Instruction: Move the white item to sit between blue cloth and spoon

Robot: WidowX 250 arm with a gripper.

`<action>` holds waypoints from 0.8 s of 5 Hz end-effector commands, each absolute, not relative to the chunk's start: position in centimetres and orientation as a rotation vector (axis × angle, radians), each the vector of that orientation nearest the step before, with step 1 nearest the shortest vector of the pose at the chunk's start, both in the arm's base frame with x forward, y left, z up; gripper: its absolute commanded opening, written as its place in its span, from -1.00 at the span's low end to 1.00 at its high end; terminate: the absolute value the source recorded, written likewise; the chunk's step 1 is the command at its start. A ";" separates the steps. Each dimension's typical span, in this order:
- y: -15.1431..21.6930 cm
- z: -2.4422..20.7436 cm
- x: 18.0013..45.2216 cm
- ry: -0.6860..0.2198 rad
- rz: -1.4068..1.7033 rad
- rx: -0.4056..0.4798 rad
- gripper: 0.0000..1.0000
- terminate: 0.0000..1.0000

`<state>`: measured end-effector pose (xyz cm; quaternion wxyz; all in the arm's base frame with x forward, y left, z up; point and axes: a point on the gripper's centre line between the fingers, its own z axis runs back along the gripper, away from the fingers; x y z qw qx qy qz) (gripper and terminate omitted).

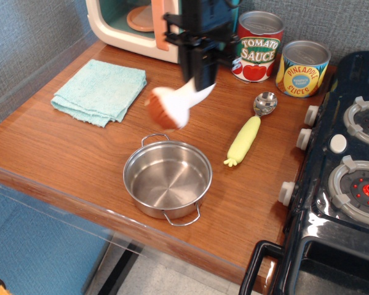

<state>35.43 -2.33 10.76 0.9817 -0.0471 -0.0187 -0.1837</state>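
Observation:
The plush mushroom (175,104), white stem and orange-brown cap, hangs in the air above the table, blurred by motion. My gripper (198,86) is shut on its white stem and holds it above and behind the steel pot (167,179), which stands empty. The teal-blue cloth (100,90) lies at the left of the table. The spoon (251,129), silver bowl and pale yellow-green handle, lies to the right. The mushroom is over the bare wood between cloth and spoon.
A toy microwave (130,24) stands at the back left. A tomato sauce can (259,47) and a pineapple slices can (302,68) stand at the back right. A black toy stove (344,178) fills the right side. The table's front edge runs near the pot.

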 end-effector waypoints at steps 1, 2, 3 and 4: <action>-1.2 11.2 39.0 -0.105 -0.362 -0.010 -1.00 -1.00; 0.7 10.8 40.7 -0.132 -0.368 0.031 -1.00 -1.00; 1.7 10.3 41.1 -0.121 -0.365 0.040 -1.00 -1.00; 1.7 9.8 40.9 -0.101 -0.394 0.040 1.00 -1.00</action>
